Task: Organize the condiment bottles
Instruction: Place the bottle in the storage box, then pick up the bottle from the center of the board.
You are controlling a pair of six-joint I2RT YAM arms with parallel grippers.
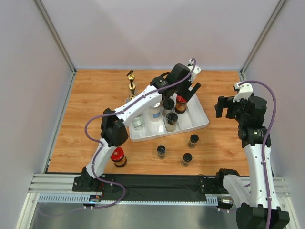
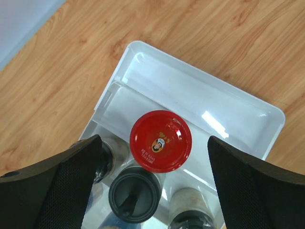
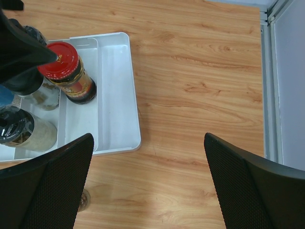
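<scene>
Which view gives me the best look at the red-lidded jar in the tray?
Right wrist: the red-lidded jar shows its lid, label and dark body, upright in the tray. Left wrist shows only its lid from straight above; top external shows it small, with little detail.

You have one white divided tray [image 1: 194, 118] at the centre of the overhead frame. Count two red-lidded jars: one red-lidded jar [image 1: 180, 102] in the tray's upper right, the other red-lidded jar [image 1: 118, 156] at lower left on the worktop [image 1: 86, 109]. Three small black-capped jars [image 1: 161, 151] [image 1: 187, 159] [image 1: 193, 140] stand below the tray. Three larger black-capped jars [image 1: 168, 103] [image 1: 171, 119] stand inside it. One gold-spouted bottle shows just above its left end. At least two clear containers [image 1: 155, 112] [image 1: 137, 121] show beside the left arm [image 1: 138, 102] crossing the tray; you cannot count past it.
</scene>
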